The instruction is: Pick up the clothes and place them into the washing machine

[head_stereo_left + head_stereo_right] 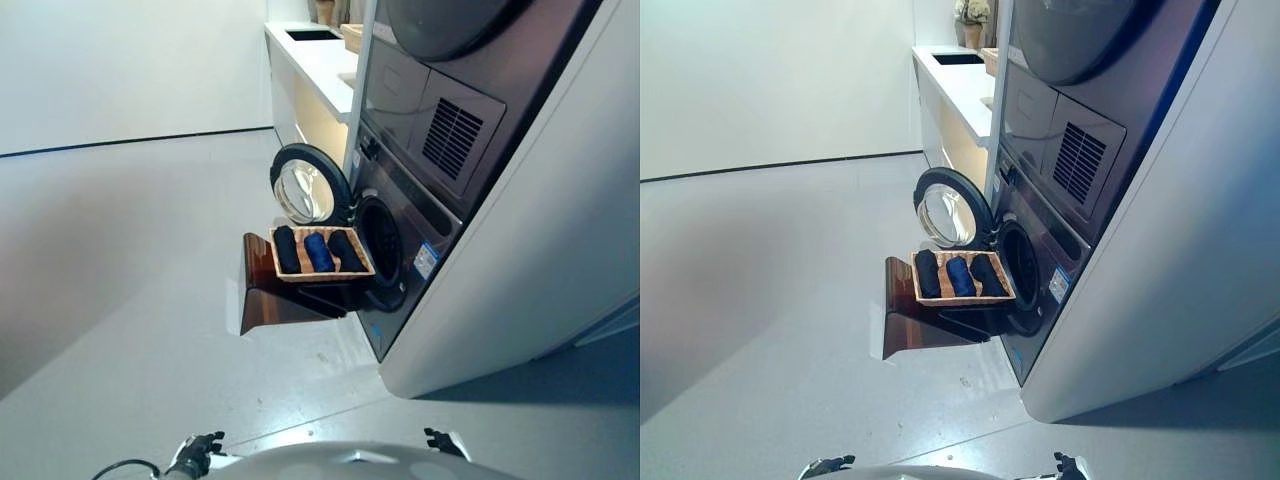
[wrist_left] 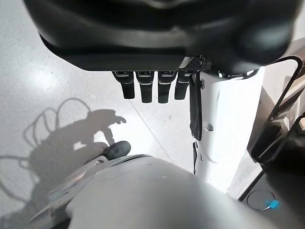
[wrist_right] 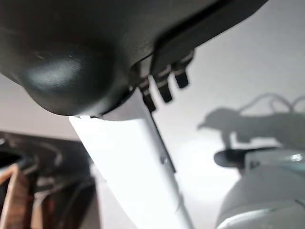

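A front-loading washing machine (image 1: 420, 250) stands with its round door (image 1: 308, 188) swung wide open, the dark drum opening (image 1: 382, 240) exposed just beside it. Directly in front of that opening, a shallow wicker basket (image 1: 320, 272) rests on a dark brown stand (image 1: 275, 295) that sits on the grey floor (image 1: 130, 280). Three rolled clothes lie side by side in the basket: a black roll (image 1: 286, 249) farthest from the machine, a blue roll (image 1: 319, 252) in the middle, and a second dark roll (image 1: 346, 250) nearest the drum. A second appliance (image 1: 1070, 60) is stacked above the washing machine, and a white table (image 1: 965, 85) runs along the wall beyond it. Both hands hang low, well apart from the basket: the left hand (image 1: 197, 455) and right hand (image 1: 442, 441) show only at the lower edge of the head views. The left hand's fingers (image 2: 147, 88) point straight down over the floor, relaxed and holding nothing; the right hand's fingers (image 3: 164, 88) likewise hang straight and empty.
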Robot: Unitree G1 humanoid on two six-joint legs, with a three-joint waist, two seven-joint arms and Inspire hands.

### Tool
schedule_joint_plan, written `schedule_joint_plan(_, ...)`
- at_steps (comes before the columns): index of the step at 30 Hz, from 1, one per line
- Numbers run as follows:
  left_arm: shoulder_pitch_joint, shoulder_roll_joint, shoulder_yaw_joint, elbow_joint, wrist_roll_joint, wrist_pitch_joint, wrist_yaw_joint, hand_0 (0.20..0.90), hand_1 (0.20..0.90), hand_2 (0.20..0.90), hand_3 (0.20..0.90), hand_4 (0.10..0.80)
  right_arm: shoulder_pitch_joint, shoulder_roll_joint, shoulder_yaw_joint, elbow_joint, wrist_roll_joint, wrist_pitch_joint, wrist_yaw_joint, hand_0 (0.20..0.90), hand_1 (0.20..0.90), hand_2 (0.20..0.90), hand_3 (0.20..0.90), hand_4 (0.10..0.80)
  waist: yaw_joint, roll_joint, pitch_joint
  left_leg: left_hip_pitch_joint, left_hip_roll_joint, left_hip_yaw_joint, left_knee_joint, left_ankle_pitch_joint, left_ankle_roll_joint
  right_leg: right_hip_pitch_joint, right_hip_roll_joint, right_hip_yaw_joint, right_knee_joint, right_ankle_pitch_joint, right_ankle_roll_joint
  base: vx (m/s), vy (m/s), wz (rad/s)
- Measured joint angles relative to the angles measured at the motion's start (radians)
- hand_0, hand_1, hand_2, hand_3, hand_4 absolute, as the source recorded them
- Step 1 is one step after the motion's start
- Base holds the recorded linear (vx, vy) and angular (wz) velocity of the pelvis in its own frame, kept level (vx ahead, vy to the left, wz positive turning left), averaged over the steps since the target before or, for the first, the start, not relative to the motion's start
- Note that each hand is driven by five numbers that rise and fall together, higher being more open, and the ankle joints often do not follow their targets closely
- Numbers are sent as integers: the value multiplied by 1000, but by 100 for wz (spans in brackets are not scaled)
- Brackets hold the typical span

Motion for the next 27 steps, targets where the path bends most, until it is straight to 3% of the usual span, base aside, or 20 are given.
schedule_joint_plan(4, -41, -10, -1, 1, 0, 0, -1, 900, 900, 900, 900, 800, -19, -13, -46, 4, 19, -7, 10, 900, 900, 900, 900, 800, -4, 11, 35, 2, -7, -15, 0, 0, 35, -109, -15, 2, 244, -8, 2, 16, 164, 12)
schedule_joint_plan(7, -68, -12, -1, 0, -1, -1, 0, 900, 900, 900, 900, 800, -29, -13, -79, 4, 53, -24, 12, 900, 900, 900, 900, 800, -4, 18, 60, 16, -3, -37, 0, 7, 56, -197, -22, 3, 419, 23, -10, 116, 75, 25)
schedule_joint_plan(9, -70, -5, 0, 0, -3, -1, -1, 900, 900, 900, 900, 800, -31, -12, -79, 6, 57, -23, 13, 900, 900, 900, 900, 800, -1, 8, 63, 16, -5, -60, 0, 2, 71, -216, -19, -13, 409, -1, -24, 123, 3, 11)
schedule_joint_plan(11, -73, -6, 1, 0, -3, -1, 0, 900, 900, 900, 900, 800, -30, -14, -97, 9, 59, -23, 13, 900, 900, 900, 900, 800, -11, 13, 80, 3, -2, -83, 8, 2, 83, -230, -10, -31, 327, -1, -23, 171, -50, 23)
schedule_joint_plan(13, -69, -7, 5, 6, -11, -1, 0, 900, 900, 900, 900, 800, -29, -19, -96, 13, 59, -20, 11, 900, 900, 900, 900, 800, -33, 15, 98, 1, -2, -96, 13, 2, 83, -229, -16, -26, 166, 23, 3, 224, -81, 25)
schedule_joint_plan(14, -71, -8, 5, 16, -16, -1, 1, 900, 900, 900, 900, 800, -23, -19, -96, 16, 59, -20, 12, 900, 900, 900, 900, 800, -38, 15, 101, 0, -4, -106, 13, 0, 78, -234, -20, -14, 80, 54, 25, 250, -88, 18)
schedule_joint_plan(16, -69, -10, 8, 20, -21, -1, 1, 900, 900, 900, 900, 800, -18, -18, -91, 14, 58, -16, 14, 900, 900, 900, 900, 800, -57, 8, 117, 15, -4, -125, 10, -13, 57, -235, -45, -9, -44, 132, 42, 243, -95, 28)
schedule_joint_plan(19, -52, 9, 11, 16, -36, -5, 4, 900, 900, 900, 900, 800, 57, 3, -92, 18, 57, 11, 16, 900, 900, 900, 900, 800, -56, -35, 97, 57, -7, -147, -1, -51, -9, -222, -80, -34, -84, 123, 52, 253, -107, 36)
schedule_joint_plan(20, -45, 4, 13, 17, -44, -3, 11, 900, 900, 900, 900, 800, 77, 1, -92, 18, 56, 20, 16, 900, 900, 900, 900, 800, -58, -27, 88, 73, 22, -159, 0, -68, -33, -213, -63, -46, -75, 178, 41, 262, -121, 30)
schedule_joint_plan(21, -41, -9, 12, 16, -44, -2, 12, 900, 900, 900, 900, 800, 97, -9, -92, 18, 56, 22, 16, 900, 900, 900, 900, 800, -64, 1, 77, 77, 46, -159, 7, -79, -56, -201, -37, -65, -79, 183, 36, 293, -138, 33)
schedule_joint_plan(22, -46, -21, 9, 14, -43, -3, 9, 900, 900, 900, 900, 800, 105, -23, -92, 11, 55, 22, 16, 900, 900, 900, 900, 800, -74, 22, 73, 78, 62, -151, 37, -96, -76, -184, -21, -78, -80, 204, 8, 328, -157, 45)
schedule_joint_plan(23, -49, -35, 11, 14, -45, -3, 12, 900, 900, 900, 900, 800, 107, -39, -90, 10, 53, 22, 16, 900, 900, 900, 900, 800, -85, 44, 69, 76, 88, -145, 50, -117, -80, -165, 0, -76, -73, 202, -18, 354, -181, 43)
schedule_joint_plan(24, -51, -44, 11, 14, -45, -3, 13, 900, 900, 900, 900, 800, 110, -46, -91, 10, 50, 21, 16, 900, 900, 900, 900, 800, -89, 55, 60, 80, 94, -147, 48, -120, -83, -161, 10, -77, -69, 198, -26, 405, -244, 29)
schedule_joint_plan(25, -56, -63, 10, 0, -50, -11, 15, 900, 900, 900, 900, 800, 103, -68, -91, 3, 41, 21, 16, 900, 900, 900, 900, 800, -91, 78, 46, 96, 124, -150, 34, -128, -89, -158, 34, -79, -48, 171, -38, 296, -192, 11)
schedule_joint_plan(27, -72, -79, 7, -1, -58, -27, 19, 900, 900, 900, 900, 800, 92, -85, -91, -29, 38, 16, 16, 900, 900, 900, 900, 800, -95, 89, 38, 90, 140, -159, 33, -135, -94, -170, 46, -81, -25, 150, -40, 211, -166, 11)
